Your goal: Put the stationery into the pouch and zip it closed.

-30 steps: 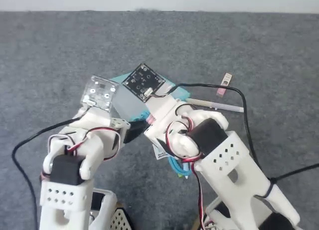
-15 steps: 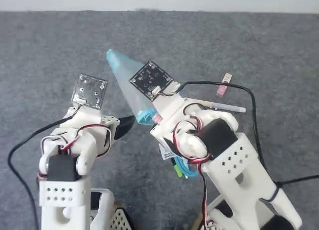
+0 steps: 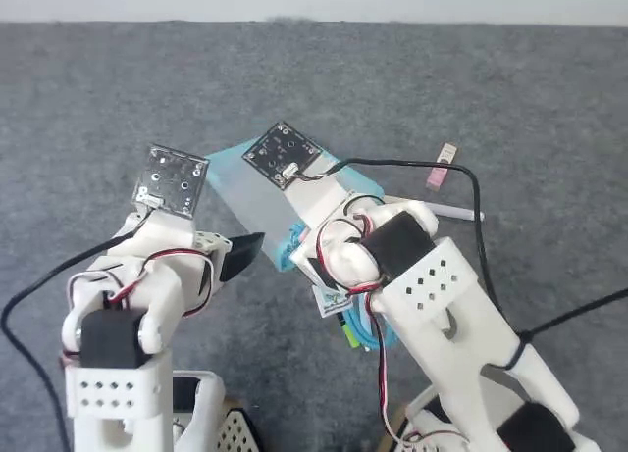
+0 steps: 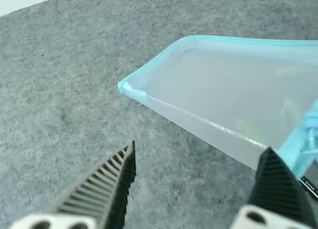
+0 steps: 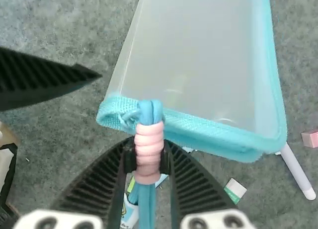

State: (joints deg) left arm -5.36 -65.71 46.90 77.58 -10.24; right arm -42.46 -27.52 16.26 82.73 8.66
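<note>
Pouch (image 3: 245,202) held by its cord (image 5: 148,144)
Right hand (image 5: 147,164) pinches cord; long axis points between 10 and 11 o'clock; left hand (image 4: 200,152) gapes empty

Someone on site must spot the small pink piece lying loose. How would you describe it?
On the grey mat, find the clear, teal-edged pouch that the right pincer holds by its cord. Right of it in the high view lies a thin white pen, and just past that, not touching, the pink block: short and squarish where the pen is long.
</note>
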